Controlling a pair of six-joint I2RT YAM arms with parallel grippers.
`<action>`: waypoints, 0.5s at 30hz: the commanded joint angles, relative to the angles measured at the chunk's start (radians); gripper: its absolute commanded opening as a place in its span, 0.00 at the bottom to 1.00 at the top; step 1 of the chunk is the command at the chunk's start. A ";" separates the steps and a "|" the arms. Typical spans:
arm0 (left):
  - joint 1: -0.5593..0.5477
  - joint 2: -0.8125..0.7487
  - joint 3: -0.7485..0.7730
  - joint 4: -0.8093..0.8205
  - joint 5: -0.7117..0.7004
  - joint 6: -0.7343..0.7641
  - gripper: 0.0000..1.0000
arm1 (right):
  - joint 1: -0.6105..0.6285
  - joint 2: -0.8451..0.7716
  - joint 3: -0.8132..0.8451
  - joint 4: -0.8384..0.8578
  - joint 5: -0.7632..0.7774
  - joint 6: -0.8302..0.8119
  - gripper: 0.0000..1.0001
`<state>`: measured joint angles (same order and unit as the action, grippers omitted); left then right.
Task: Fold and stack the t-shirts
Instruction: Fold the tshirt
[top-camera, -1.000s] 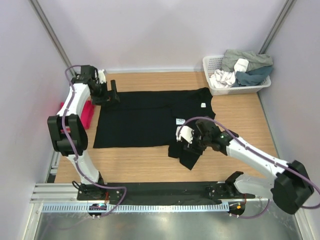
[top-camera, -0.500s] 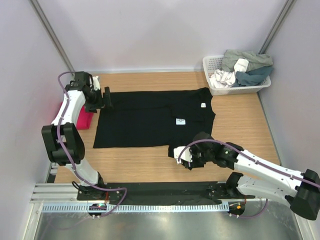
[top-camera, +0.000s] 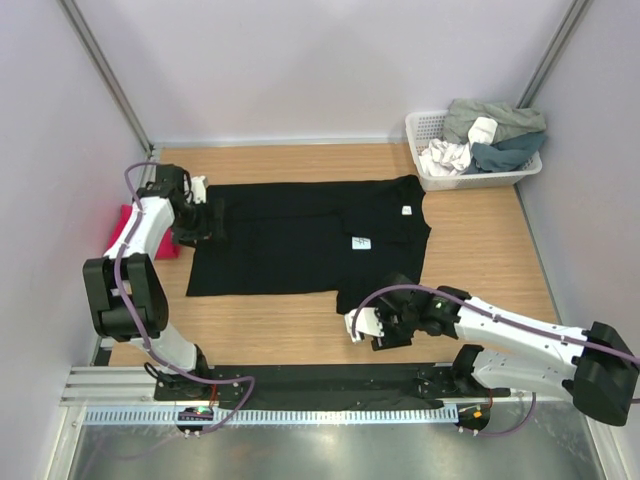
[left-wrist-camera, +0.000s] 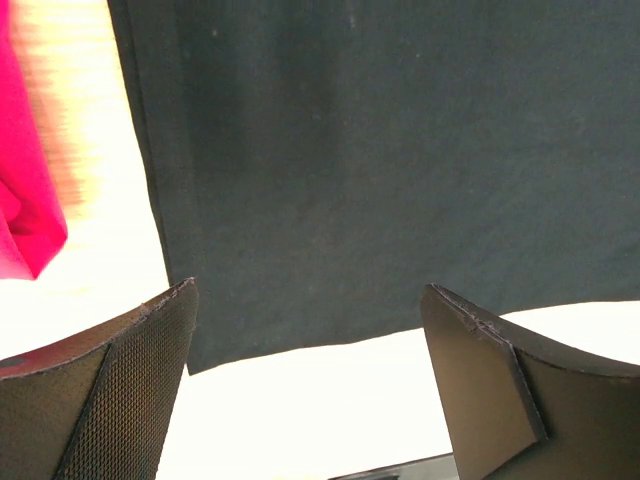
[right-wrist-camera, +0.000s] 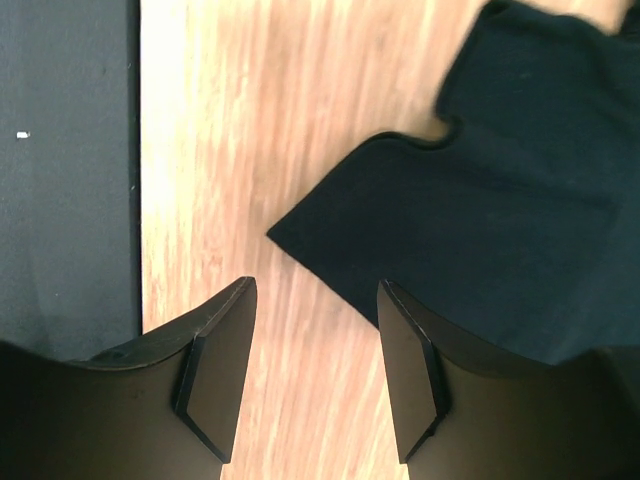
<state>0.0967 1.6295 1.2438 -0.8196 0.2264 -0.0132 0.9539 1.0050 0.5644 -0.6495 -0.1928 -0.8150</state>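
Fold barely begun: both jaws gape empty, black t-shirt (top-camera: 300, 235) edges just ahead, so each should descend and pinch.

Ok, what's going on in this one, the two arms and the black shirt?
Two arms are working on the black t-shirt, which lies spread out on the table. The left gripper hangs open over the shirt's hem corner, beside the pink t-shirt at the table's left edge. The right gripper is open and empty at the near edge, by the shirt's sleeve. Neither holds cloth.
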 joint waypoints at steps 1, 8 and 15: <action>0.001 -0.043 0.014 0.042 -0.007 0.036 0.93 | 0.006 0.033 -0.009 0.040 -0.033 -0.030 0.58; 0.000 -0.014 0.045 0.033 -0.002 0.024 0.94 | 0.013 0.110 0.011 0.106 -0.051 0.000 0.58; 0.001 0.009 0.048 0.039 -0.007 0.019 0.94 | 0.017 0.156 0.023 0.137 -0.051 -0.001 0.58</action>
<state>0.0967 1.6321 1.2564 -0.8036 0.2264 0.0044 0.9634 1.1481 0.5533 -0.5610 -0.2245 -0.8135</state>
